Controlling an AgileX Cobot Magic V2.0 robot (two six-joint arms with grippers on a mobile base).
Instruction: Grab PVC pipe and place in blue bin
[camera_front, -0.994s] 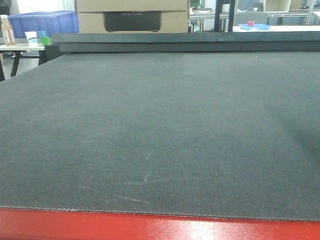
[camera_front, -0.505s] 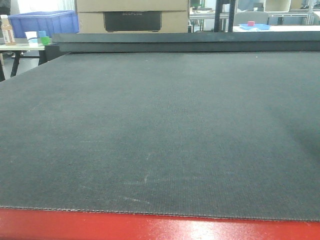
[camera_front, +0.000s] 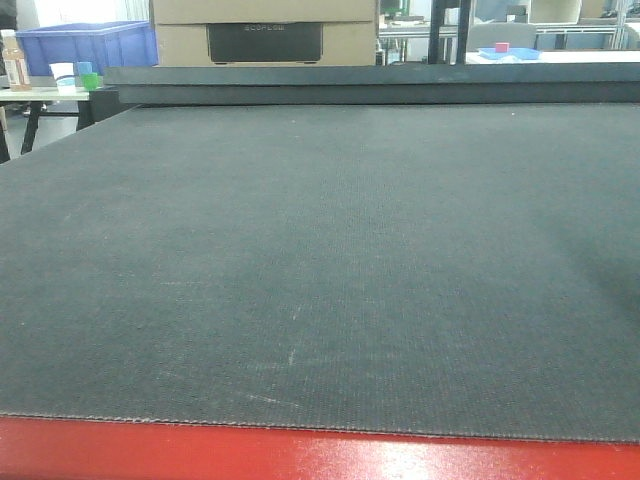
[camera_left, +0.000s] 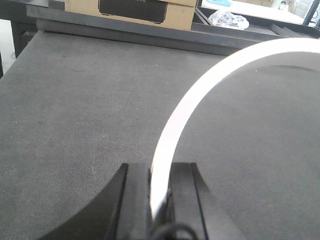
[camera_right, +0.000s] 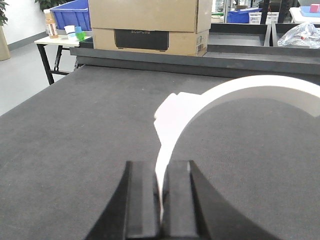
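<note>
**A:** How does the left gripper stand?

**B:** Its two black fingers are pressed together on a thin white curved band. I take this band for the wall of the PVC pipe. It rises from between the fingers and bends over to the right, until it leaves the picture.

**A:** And the right gripper?

**B:** Nearly the same. It is also clamped on a white band of PVC pipe. Here the band has a blocky white lump just above the fingers, and then it arcs away to the right. I cannot tell whether the two arms hold one piece or two.

**A:** Does the pipe touch the table?

**B:** I cannot tell. In both wrist views the dark grey mat lies below and behind it.

**A:** What is further out?

**B:** At the far edge of the mat there is a raised dark ledge. A cardboard box with a black panel stands by it. To the right of the box lies a crumpled clear plastic bag.

**A:** Where is the blue bin?

**B:** It is well apart from both grippers, beyond the far left corner of the mat. It stands behind a small side table. On that table are a bottle, a white cup and a small green thing. The front view shows the red near edge of the table.
</note>
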